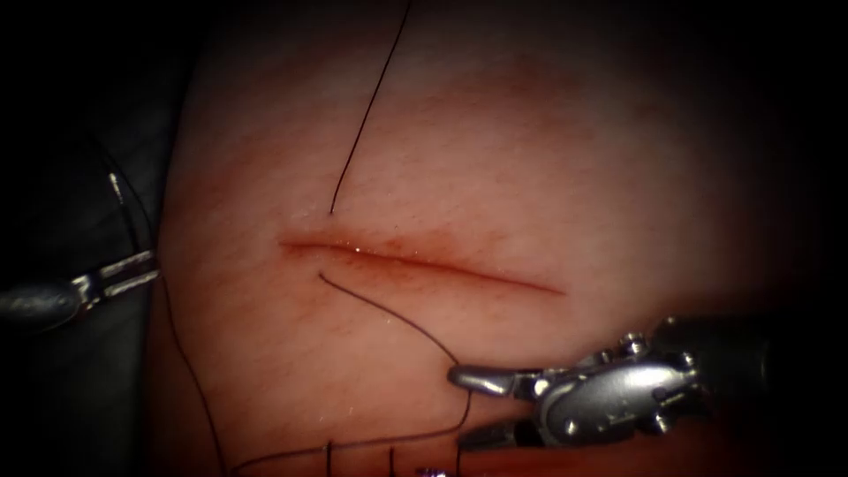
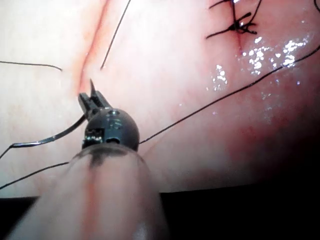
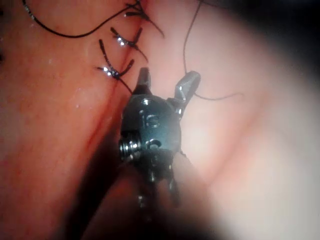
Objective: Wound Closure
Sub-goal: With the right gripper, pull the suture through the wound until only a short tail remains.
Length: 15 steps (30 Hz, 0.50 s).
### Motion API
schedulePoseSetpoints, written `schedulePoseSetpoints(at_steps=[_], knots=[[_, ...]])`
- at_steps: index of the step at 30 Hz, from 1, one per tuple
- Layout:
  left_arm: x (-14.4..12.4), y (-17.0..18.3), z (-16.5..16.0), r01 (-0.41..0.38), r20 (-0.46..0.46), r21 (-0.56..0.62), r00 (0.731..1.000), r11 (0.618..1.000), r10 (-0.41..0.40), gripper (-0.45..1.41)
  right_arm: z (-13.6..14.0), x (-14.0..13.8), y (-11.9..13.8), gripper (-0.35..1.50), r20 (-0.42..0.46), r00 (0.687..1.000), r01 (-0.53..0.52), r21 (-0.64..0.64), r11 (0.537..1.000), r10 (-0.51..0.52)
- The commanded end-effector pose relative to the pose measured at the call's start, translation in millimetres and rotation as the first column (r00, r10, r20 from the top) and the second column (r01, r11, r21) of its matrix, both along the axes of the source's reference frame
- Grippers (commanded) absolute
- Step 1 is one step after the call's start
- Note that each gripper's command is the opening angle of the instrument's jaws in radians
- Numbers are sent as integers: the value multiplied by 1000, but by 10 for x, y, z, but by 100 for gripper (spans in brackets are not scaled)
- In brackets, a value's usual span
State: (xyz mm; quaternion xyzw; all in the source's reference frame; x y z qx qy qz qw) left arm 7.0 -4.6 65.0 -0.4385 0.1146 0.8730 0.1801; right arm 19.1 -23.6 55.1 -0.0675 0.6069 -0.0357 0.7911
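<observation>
The tissue (image 1: 530, 177) has a long cut (image 1: 424, 265) running across it. Thread (image 1: 367, 115) goes into the tissue just above the cut's left end and comes out just below it. From there the thread slants down between the jaws of my right tool (image 1: 459, 406), which stands open below the cut's right half and holds nothing. My left tool (image 1: 150, 263) sits off the tissue's left edge, shut on the curved needle (image 1: 115, 185). The needle is out of the tissue. In the left wrist view the left tool (image 2: 92, 97) grips the needle (image 2: 45, 140) close to one end.
Tied stitches with cut thread ends (image 1: 331, 452) lie at the tissue's near edge, also visible as stitches (image 3: 117, 72) just ahead of the right tool (image 3: 167, 77). Loose thread (image 1: 190, 371) trails down the tissue's left side. Dark cloth (image 1: 79, 132) lies to the left.
</observation>
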Motion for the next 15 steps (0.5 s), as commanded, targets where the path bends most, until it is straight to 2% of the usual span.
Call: schedulePoseSetpoints(at_steps=[1, 4, 7, 10, 12, 15], knots=[[-6, -2, 6, 0, 1, 0, 1000, 1000, 0, -45, -9, -7, -8, 146, 6, 1000, 2, 6, 1000, -2], [-7, -2, 6, 1, 0, 0, 1000, 1000, -1, -45, -19, -20, 2, 141, 9, 1000, 2, 20, 1000, -2], [-9, -3, 6, 2, 2, -1, 1000, 1000, -2, -45, -17, -29, 22, 140, 28, 1000, -13, 26, 1000, 12], [-9, -3, 6, 2, 2, -1, 1000, 1000, -2, -45, -5, -28, 47, 140, 44, 998, -33, 6, 999, 32], [-9, -3, 7, 1, 2, -1, 1000, 1000, -1, -45, 8, -21, 64, 146, 59, 997, -54, -12, 998, 55], [-7, -3, 6, 0, 3, -1, 1000, 1000, 0, -45, 31, -8, 84, 146, 63, 996, -70, -7, 997, 71]])
